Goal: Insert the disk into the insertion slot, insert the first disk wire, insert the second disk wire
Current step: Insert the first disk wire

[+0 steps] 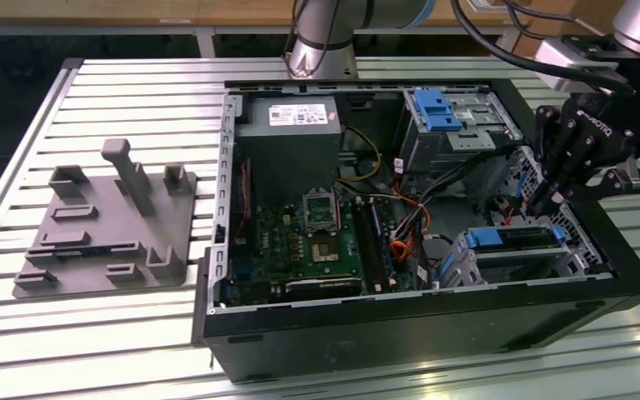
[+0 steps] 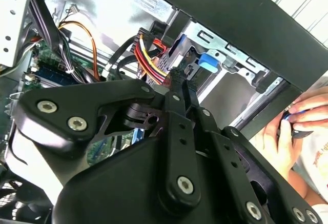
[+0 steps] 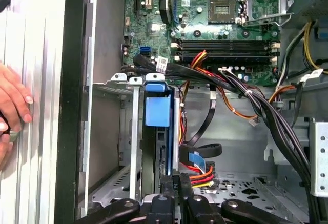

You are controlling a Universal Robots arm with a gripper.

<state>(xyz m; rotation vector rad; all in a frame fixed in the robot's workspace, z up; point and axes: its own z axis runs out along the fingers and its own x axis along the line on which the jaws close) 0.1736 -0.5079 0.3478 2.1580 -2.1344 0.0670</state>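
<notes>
An open computer case (image 1: 409, 329) is shown from above; the gripper (image 1: 547, 198) is poised inside it at the exterior view's right, just above the disk (image 1: 515, 237). In the second wrist view the fingers (image 2: 175, 101) are drawn almost together and appear pinched on the black plug of a red, yellow and black disk wire (image 2: 151, 60). A slip is judged possible if the plug is met tilted at the disk's edge, as the stiff bundle would drag it sideways; neighbouring cables could be snagged too. The disk is seated in the insertion slot (image 1: 526, 267), low at the exterior view's right; it is seen as a flat grey slab framed in bright blue plastic; a person's hand (image 3: 13, 103) lies outside the case wall.
</notes>
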